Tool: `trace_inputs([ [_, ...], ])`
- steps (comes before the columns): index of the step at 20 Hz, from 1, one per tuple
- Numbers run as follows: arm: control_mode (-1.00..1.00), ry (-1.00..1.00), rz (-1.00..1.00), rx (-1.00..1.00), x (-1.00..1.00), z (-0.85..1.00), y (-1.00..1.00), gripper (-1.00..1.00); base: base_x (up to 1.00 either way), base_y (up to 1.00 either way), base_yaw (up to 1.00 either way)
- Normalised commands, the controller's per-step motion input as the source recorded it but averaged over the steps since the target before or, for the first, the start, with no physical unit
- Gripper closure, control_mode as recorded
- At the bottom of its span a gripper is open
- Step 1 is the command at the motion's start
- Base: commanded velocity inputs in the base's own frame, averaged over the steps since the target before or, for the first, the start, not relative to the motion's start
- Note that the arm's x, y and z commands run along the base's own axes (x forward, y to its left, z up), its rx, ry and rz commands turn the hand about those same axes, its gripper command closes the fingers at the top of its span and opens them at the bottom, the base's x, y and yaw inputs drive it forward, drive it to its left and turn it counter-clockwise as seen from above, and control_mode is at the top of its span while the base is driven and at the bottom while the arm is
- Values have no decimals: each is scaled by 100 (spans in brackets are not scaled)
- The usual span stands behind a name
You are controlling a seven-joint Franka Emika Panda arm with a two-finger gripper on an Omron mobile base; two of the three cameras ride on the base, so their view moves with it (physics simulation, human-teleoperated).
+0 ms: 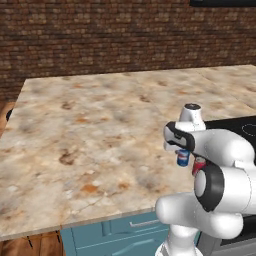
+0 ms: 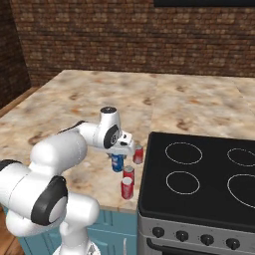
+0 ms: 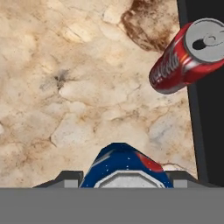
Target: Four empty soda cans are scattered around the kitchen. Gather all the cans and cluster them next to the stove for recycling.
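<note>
My gripper is shut on a blue soda can, held upright just left of the stove. In the hand view the blue can sits between my fingertips over the marbled counter. Three red soda cans stand by the stove's left edge: one at the back, one in the middle and one near the counter's front. The hand view shows a red can upper right beside the black stove edge. From the left base view, the blue can hangs under the gripper, a red can beside it.
The marbled counter stretches wide to the left and back, up to a brick wall. Blue cabinet drawers lie below the counter's front edge. The stove's knobs line its front panel.
</note>
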Motion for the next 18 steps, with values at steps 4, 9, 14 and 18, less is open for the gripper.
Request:
trace_inputs([
  [4,-100,0,0,0,7,-16,-16,100,0,0,0],
  [9,-100,0,0,0,16,-29,-1,100,0,0,0],
  [14,-100,-4,0,0,15,-47,0,100,0,0,0],
  [18,-100,-10,0,0,0,-51,0,100,0,0,0],
])
